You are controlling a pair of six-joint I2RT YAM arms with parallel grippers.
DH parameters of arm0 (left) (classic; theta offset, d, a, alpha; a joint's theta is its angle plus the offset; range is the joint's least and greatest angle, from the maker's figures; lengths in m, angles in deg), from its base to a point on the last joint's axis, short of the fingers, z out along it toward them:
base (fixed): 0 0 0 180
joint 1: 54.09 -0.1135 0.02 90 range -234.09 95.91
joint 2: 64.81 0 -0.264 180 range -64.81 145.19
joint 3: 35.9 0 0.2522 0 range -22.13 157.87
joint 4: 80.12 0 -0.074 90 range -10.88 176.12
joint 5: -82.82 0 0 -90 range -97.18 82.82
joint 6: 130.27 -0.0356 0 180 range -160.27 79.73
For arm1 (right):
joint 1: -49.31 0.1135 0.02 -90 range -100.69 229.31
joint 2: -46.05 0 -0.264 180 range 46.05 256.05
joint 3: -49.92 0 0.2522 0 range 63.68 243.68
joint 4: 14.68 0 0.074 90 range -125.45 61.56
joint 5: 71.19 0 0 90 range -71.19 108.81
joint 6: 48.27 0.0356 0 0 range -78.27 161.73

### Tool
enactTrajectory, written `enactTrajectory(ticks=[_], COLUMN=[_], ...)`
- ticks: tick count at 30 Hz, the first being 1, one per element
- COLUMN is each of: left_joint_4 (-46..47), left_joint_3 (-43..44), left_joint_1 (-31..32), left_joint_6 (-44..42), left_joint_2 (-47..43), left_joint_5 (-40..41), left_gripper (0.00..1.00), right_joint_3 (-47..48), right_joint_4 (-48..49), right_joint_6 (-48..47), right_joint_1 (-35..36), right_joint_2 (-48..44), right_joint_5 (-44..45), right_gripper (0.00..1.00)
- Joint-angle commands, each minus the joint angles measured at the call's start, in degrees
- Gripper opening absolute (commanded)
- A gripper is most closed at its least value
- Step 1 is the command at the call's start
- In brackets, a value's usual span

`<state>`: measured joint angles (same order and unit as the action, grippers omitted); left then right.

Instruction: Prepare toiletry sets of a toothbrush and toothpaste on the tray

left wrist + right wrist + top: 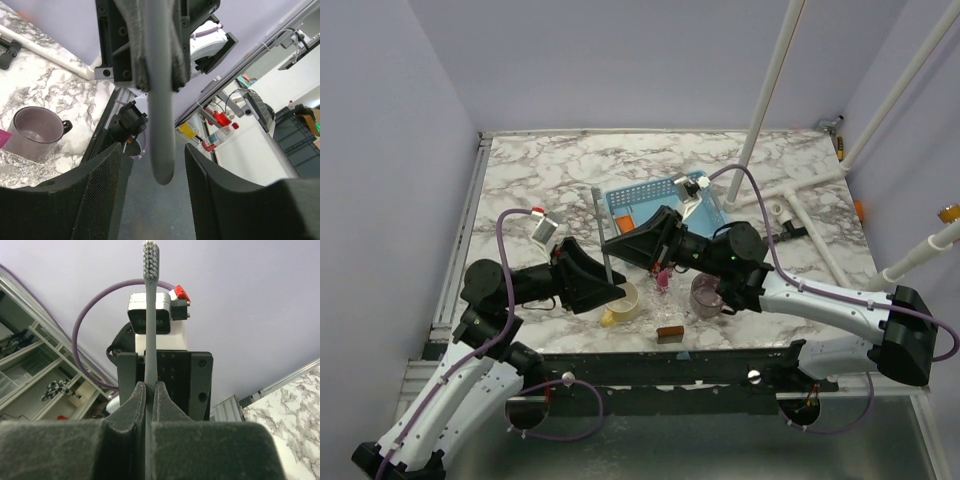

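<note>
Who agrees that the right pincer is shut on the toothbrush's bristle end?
Not quite. The right pincer is shut on the toothbrush by its handle, not its bristle end; the bristles stand free, well clear of the pincer. The right wrist view shows this.

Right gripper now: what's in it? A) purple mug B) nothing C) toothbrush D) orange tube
C: in the right wrist view the right gripper is shut on the handle of the toothbrush, with the bristles at the top of that view.
</note>
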<state>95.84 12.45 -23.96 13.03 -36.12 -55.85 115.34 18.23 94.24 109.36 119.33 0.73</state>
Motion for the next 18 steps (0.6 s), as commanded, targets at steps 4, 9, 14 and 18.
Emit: enactTrajectory(ticks=[4, 9, 14, 18], left_joint_4=[3.5, 3.4, 2.4, 0.3], left_joint_3=[-0.3, -0.5, -0.4, -0.2], left_joint_1=[0.2, 0.2, 0.2, 0.1], left_joint_6=[1.7, 2.0, 1.6, 0.7], left_joint_2=[-1.4, -1.6, -1.7, -1.6], left_joint_5=[-2.3, -2.4, -1.9, -0.9], left_gripper=[0.41, 0.30, 0.00, 0.00], right_joint_3=[-2.5, -3.6, -4.9, -4.7], right_joint_4=[2.7, 2.2, 2.0, 0.2], right_joint_6=[-0.8, -1.7, -2.3, -3.2], right_joint_1=[1.7, 2.1, 2.4, 2.4], right_joint_2=[-0.5, -1.6, -2.7, -3.1], right_joint_5=[6.6, 9.3, 11.4, 10.9], right_gripper=[0.01, 0.01, 0.01, 0.01])
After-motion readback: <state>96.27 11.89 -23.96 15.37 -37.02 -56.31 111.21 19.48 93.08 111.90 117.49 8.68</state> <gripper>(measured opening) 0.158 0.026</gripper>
